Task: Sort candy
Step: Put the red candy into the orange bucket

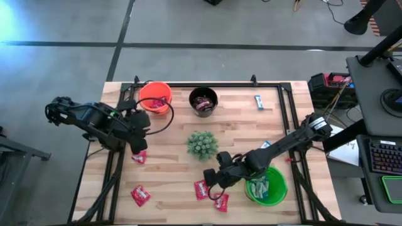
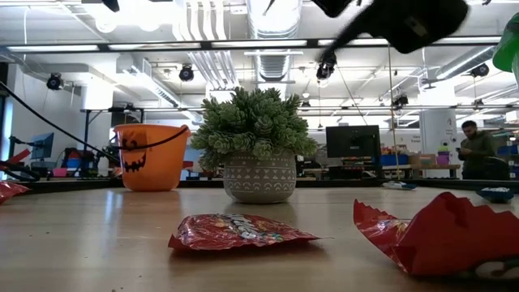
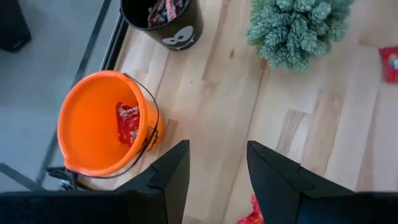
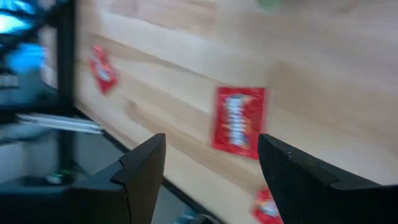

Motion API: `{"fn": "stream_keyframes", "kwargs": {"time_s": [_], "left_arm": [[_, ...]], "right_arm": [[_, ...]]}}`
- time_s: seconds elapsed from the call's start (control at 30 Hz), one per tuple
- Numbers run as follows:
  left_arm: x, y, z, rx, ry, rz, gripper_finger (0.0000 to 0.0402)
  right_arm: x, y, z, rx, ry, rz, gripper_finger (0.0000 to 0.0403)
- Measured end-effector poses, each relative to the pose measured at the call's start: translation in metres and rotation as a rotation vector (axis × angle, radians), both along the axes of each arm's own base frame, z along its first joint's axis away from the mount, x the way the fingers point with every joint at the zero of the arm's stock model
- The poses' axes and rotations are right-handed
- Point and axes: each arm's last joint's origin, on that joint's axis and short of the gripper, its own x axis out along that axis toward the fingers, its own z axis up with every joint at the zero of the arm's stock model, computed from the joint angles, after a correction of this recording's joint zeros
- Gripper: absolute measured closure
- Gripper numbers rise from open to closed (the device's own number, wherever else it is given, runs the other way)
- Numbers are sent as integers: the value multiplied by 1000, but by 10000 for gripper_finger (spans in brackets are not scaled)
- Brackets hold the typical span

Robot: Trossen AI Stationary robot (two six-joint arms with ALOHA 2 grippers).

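Sorting is shown in mid-course, at the approach to a fresh pick. The right gripper (image 1: 212, 181) is held with its fingers spread wide and nothing between them, low over the bench's near edge toward the middle, just beside a red candy (image 1: 201, 189); in the right wrist view that packet (image 4: 239, 121) is seen lying flat between and beyond the two fingertips, not yet touched. A second red candy (image 1: 221, 201) lies close by at the near edge, a third (image 1: 140, 195) toward the near left corner, and a fourth (image 1: 139, 157) by the left edge, under the left gripper (image 1: 138, 145). That gripper hangs empty with its fingers parted, and a red scrap of wrapper shows just past its fingertips in the left wrist view. One red candy (image 3: 127, 123) is already held in the orange bucket (image 1: 155, 96) at the far left; dark-wrapped pieces are seen in the black bucket (image 1: 203, 100) at the far edge, light ones in the green bucket (image 1: 266, 185) at the near right, and a blue candy (image 1: 259, 102) rests alone near the far right. The plant (image 1: 201, 144) stands mid-bench. The next move is judged to call for a descent over the flat packet, a closing on its thin edges, and a long carry to the orange bucket clear of the plant.
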Motion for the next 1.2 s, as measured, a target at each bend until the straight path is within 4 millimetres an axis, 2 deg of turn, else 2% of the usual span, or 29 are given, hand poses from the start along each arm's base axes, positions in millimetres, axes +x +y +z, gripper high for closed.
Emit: {"fn": "stream_keyframes", "kwargs": {"time_s": [0.2,0.43,0.53,0.73,0.83,1.2], "left_arm": [[-3,1,2,54,39,-110,260],[-6,2,3,82,54,-170,260],[-8,3,4,84,51,-177,260],[-9,4,5,82,45,-177,260],[-10,4,5,81,44,-175,260],[-8,3,4,80,47,-171,260]], "right_arm": [[10,0,6,39,-111,-48,158],[11,1,7,9,-132,8,156],[14,2,-1,-21,-115,20,156],[36,6,-35,-35,-112,99,156],[40,7,-43,-45,-99,105,156],[43,1,-46,-4,-43,147,156]]}}
